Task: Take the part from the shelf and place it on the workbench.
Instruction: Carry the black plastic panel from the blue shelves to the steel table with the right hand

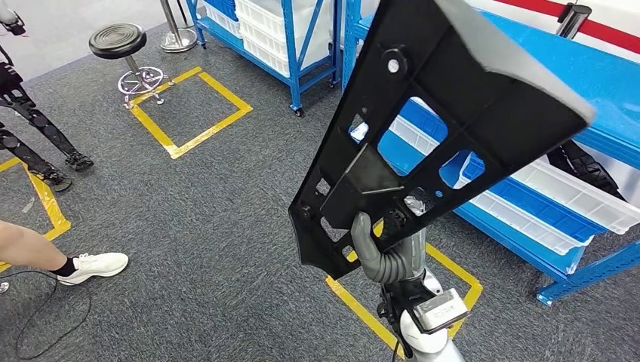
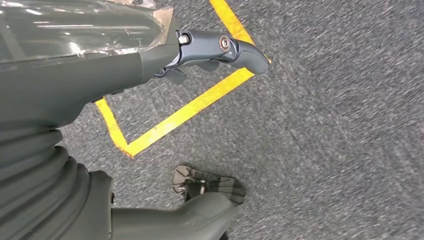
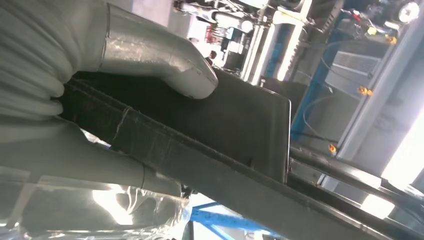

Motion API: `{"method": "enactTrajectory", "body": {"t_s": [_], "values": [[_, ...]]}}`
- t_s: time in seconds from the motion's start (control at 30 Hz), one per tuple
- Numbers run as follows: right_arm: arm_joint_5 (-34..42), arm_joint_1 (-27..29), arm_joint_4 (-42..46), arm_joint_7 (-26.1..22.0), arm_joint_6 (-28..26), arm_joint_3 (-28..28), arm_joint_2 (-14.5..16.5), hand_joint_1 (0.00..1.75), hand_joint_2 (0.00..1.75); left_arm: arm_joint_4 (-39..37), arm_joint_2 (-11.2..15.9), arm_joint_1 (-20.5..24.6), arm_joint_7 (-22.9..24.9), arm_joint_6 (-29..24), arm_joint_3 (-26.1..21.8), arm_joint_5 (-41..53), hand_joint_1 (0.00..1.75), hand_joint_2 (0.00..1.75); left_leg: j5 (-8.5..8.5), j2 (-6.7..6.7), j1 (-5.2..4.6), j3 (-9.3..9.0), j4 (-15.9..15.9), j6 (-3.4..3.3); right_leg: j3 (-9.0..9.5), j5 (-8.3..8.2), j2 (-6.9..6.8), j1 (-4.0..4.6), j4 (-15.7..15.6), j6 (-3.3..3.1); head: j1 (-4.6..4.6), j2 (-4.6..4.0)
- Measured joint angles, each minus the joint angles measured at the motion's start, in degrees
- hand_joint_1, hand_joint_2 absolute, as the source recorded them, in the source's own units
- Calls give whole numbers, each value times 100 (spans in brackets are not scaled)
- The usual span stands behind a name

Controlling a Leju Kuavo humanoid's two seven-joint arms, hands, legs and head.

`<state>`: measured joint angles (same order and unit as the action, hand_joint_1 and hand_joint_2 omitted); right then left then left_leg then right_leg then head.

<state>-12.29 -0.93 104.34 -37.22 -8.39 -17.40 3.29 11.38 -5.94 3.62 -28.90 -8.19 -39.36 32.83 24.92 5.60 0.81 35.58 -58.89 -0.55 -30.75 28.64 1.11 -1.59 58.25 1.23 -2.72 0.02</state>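
The part [image 1: 445, 128] is a long, flat black plastic panel with several cut-outs. It rises at a slant from the lower middle of the head view to the upper right. My right hand [image 1: 377, 253] grips it near its lower end, thumb wrapped over the edge. In the right wrist view the grey thumb [image 3: 165, 60] presses on the part's dark ribbed face [image 3: 235, 125]. My left hand [image 2: 100, 85] hangs over the grey carpet, holding nothing, with a dark finger [image 2: 225, 50] stretched away from the thumb [image 2: 200, 215].
Blue shelving with white bins [image 1: 558, 188] stands close on the right, behind the part, under a blue flat top [image 1: 596, 75]. A second blue rack [image 1: 287, 38] and a black stool [image 1: 121, 41] are at the back. Yellow tape squares [image 1: 192, 105] mark the carpet. A person's white shoe [image 1: 94, 264] is at left.
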Motion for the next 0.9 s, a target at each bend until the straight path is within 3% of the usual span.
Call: {"method": "enactTrajectory", "body": {"t_s": [0.03, 0.1, 0.17, 0.2, 0.23, 0.27, 0.33, 0.4, 0.47, 0.53, 0.57, 0.63, 0.7, 0.73, 0.8, 0.83, 0.9], "values": [[3, 1, 1, 1, 4, 10, 14, 175, 175, 0, 2, -3, 0, -6, -4, 9, 0, 175, 96, -120, 4, 71, -150, 23, 3, -10, -51, -7, -9, -43, 7, 0], [5, 12, 2, 3, 17, 32, 32, 175, 175, 0, -3, 11, 4, -16, -3, 45, 0, 175, 456, -417, 4, 379, -814, 62, 3, -9, -165, 18, -16, -101, 21, 0], [5, 30, 1, 6, 32, 51, 36, 175, 175, -1, -5, 15, 19, -21, -1, 73, 0, 175, 744, -530, 10, 717, -1525, 80, -3, 1, -296, 62, -15, -125, 23, 0], [5, 37, 1, 9, 40, 63, 37, 175, 175, -1, -7, 10, 41, -22, 0, 80, 0, 175, 749, -541, 10, 770, -1643, 73, -3, 6, -359, 80, -15, -133, 23, 0], [4, 41, 1, 10, 49, 74, 40, 175, 175, -1, -7, 5, 77, -23, -1, 89, 0, 175, 660, -550, 6, 713, -1546, 54, 1, 12, -421, 95, -15, -141, 23, 0], [2, 42, 1, 11, 59, 85, 48, 175, 175, 0, -7, 1, 126, -26, -1, 103, 0, 175, 497, -582, -3, 545, -1245, 21, 8, 19, -482, 109, -15, -149, 23, 0], [-6, 44, 8, 13, 75, 102, 80, 175, 175, 3, -3, 7, 207, -27, -2, 146, 0, 175, 209, -792, -61, 95, -432, -75, 23, 34, -584, 145, -15, -153, 21, 0], [-14, 51, 17, 13, 85, 114, 110, 175, 175, 7, -3, 18, 228, -23, 1, 193, 0, 175, 126, -925, -129, -107, -33, -148, 28, 50, -671, 173, -18, -134, 17, 0], [-25, 65, 23, 15, 93, 122, 133, 175, 175, 7, -9, 16, 221, -21, 2, 221, 0, 175, 103, -821, -152, -108, 16, -194, 46, 61, -753, 182, -38, -100, 17, 0], [-39, 78, 27, 18, 99, 127, 156, 175, 175, 6, -34, 12, 234, -28, 3, 230, 0, 175, 34, -705, -121, -162, 122, -254, 14, 147, -608, 179, 70, -76, 15, -1], [-45, 84, 29, 18, 99, 130, 162, 175, 175, 5, -48, 18, 255, -37, 3, 232, 0, 175, -3, -645, -97, -191, 177, -283, -69, 258, -456, 176, 274, -79, 12, -1], [-53, 117, 23, 17, 99, 149, 158, 175, 175, 5, -72, 33, 329, -67, 2, 234, 0, 175, -34, -512, -78, -193, 207, -314, -401, 567, -192, 146, 985, -113, 3, -1], [-59, 167, 11, 16, 100, 170, 151, 175, 175, 4, -94, 25, 409, -99, -2, 234, 0, 175, -36, -349, -77, -184, 204, -313, -683, 723, -138, 113, 1520, -76, -1, 0], [-60, 185, 5, 15, 100, 177, 149, 175, 175, 4, -107, 15, 433, -109, -4, 234, 0, 175, -36, -264, -73, -185, 198, -308, -692, 664, -131, 92, 1494, -20, -1, 0], [-55, 198, 1, 13, 100, 186, 147, 175, 175, 3, -125, 0, 457, -117, -7, 234, 0, 175, -24, -100, -56, -183, 160, -277, -398, 318, -41, 28, 803, 124, -1, 0], [-51, 200, -3, 12, 101, 191, 146, 175, 175, 3, -130, -1, 461, -119, -7, 234, 0, 175, -8, -25, -57, -172, 124, -244, -239, 167, 49, 3, 432, 166, -1, 0], [-46, 205, -10, 8, 104, 201, 146, 175, 175, 3, -134, -8, 465, -122, -9, 234, 0, 175, 17, 88, -61, -129, 67, -164, -66, 22, 164, -13, 33, 147, 0, 0]]}}
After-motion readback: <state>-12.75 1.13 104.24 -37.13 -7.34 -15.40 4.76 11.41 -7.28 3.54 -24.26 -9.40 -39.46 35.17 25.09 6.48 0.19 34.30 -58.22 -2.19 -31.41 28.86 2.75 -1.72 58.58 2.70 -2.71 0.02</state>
